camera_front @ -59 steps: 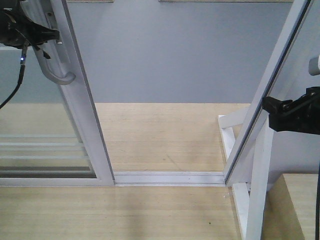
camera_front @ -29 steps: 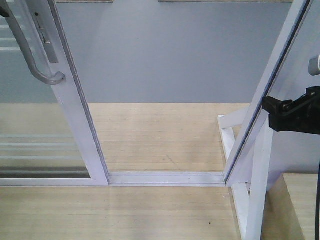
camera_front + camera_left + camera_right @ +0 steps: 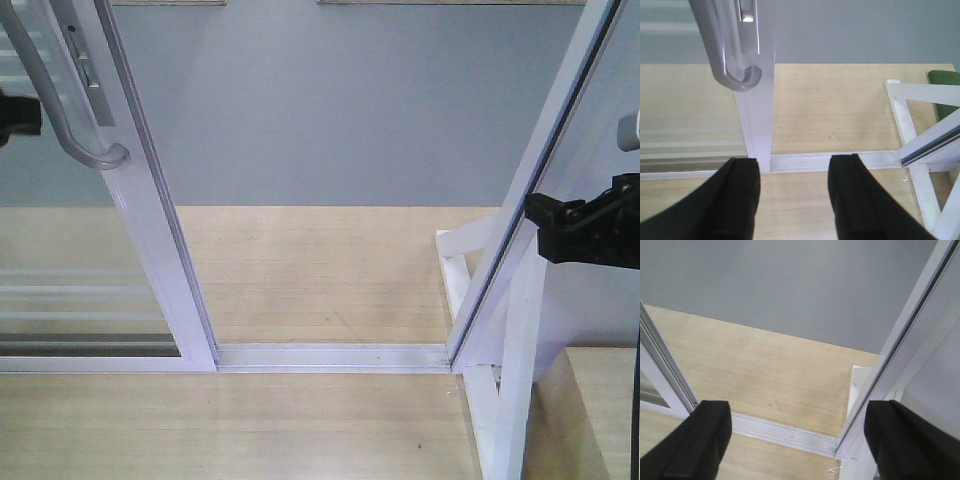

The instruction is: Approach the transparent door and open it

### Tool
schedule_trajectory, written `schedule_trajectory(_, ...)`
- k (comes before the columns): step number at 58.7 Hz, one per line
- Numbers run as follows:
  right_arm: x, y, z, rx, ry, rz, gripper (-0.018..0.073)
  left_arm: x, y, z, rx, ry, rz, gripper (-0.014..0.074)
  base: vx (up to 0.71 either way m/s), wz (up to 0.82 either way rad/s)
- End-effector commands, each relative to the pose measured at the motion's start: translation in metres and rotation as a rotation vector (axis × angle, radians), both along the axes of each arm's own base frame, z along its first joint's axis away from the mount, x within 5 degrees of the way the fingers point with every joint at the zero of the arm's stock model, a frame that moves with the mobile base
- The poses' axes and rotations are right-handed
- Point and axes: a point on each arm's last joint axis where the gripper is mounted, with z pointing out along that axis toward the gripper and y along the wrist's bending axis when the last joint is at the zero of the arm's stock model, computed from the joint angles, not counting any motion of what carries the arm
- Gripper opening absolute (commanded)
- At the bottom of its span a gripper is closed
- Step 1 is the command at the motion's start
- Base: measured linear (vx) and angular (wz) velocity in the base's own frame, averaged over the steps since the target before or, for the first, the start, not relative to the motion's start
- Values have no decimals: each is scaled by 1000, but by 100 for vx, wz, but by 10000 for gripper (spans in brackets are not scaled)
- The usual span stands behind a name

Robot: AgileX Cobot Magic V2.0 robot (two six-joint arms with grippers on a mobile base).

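The transparent door [image 3: 150, 230] stands at the left, slid aside, with its curved grey handle [image 3: 70, 120] on the white stile. My left gripper [image 3: 15, 115] shows as a black bit at the left edge, beside the handle and apart from it. In the left wrist view the left gripper [image 3: 795, 167] is open and empty, below the handle [image 3: 727, 50] and in front of the stile [image 3: 757, 120]. My right gripper [image 3: 585, 230] hangs at the right, by the other frame. In the right wrist view it [image 3: 800, 412] is wide open and empty.
A white floor track [image 3: 330, 355] crosses the gap between the door and a slanted white frame post [image 3: 540, 170]. White braces [image 3: 505, 380] and a wooden ledge [image 3: 600, 400] stand at the right. A grey wall [image 3: 340, 100] lies beyond. A green object [image 3: 945, 80] sits far right.
The door has slid a little to the left. My left gripper, at the handle earlier, has come off it and now sits lower at the left edge. The right arm has not moved.
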Motion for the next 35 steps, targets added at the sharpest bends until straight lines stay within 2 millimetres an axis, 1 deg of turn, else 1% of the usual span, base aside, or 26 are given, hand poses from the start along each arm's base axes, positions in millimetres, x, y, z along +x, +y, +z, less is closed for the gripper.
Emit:
schedule_trajectory(1,3,0,17,5,-115,10,592,-30,2,15,-34,-253,24,429,0,0)
schedule_trajectory(8,3,0,17,5,-115,10,592,-68,6,-1,-65,-381,47,429,0,0)
schedule_trajectory(11,3,0,17,5,-115,10,592,-84,7,-9,-62,-395,46,429,0,0)
schedule_trajectory(17,3,0,17,5,-115,10,592,-106,8,-20,-64,-415,43,429,0,0)
schedule_trajectory(25,3,0,17,5,-115,10,592,-126,10,-24,-36,-467,40,429,0,0)
schedule_trajectory(35,3,0,17,5,-115,10,592,-142,12,-28,6,-472,30,408,0,0)
